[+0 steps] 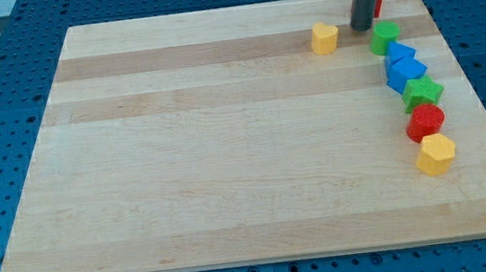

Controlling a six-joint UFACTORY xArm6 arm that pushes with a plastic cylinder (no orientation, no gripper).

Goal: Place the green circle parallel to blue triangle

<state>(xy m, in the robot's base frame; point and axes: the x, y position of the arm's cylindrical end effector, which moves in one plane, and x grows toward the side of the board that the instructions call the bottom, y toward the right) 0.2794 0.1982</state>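
Observation:
The green circle (385, 37) lies near the board's top right. Just below and right of it, touching it, is a small blue block that looks like the triangle (401, 52). A larger blue block (407, 73) sits right under that one. My tip (361, 27) rests on the board just left of the green circle, close to its upper left edge. It is between the green circle and a yellow heart-shaped block (325, 37).
A red block (378, 4) is partly hidden behind the rod at the top edge. Below the blue blocks a column runs down the right side: a green star (422, 93), a red circle (425, 122) and a yellow hexagon (435, 153). The board's right edge (474, 94) is close by.

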